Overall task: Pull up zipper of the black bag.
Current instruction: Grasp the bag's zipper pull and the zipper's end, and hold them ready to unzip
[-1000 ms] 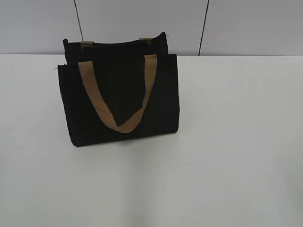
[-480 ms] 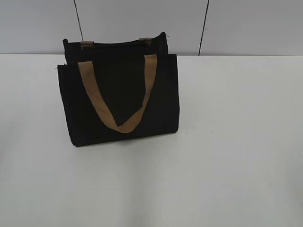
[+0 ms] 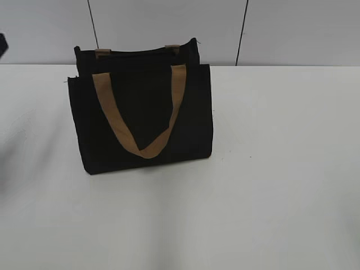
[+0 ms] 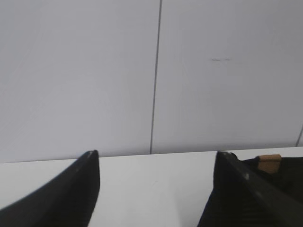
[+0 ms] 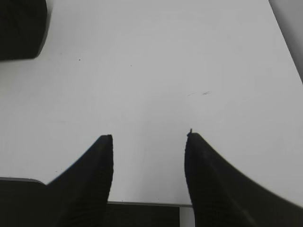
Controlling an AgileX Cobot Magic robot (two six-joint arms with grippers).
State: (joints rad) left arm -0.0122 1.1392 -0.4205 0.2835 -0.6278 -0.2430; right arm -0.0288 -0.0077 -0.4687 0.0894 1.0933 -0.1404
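Black bag (image 3: 140, 121) upright (grippers apart)

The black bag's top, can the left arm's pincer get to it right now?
Probably yes. The left pincer is open, holding nothing, and only bare table lies beside the black bag. The bag's top looks uncovered.

The bag (image 3: 140, 112) is set upright on the table (image 3: 270, 185), left of the middle and toward the far edge, just before the wall (image 3: 292, 28). One strap (image 3: 140, 121) is hung down over its near side. The left gripper (image 4: 154, 163) is held left of the bag, the right gripper (image 5: 149, 142) over bare table.
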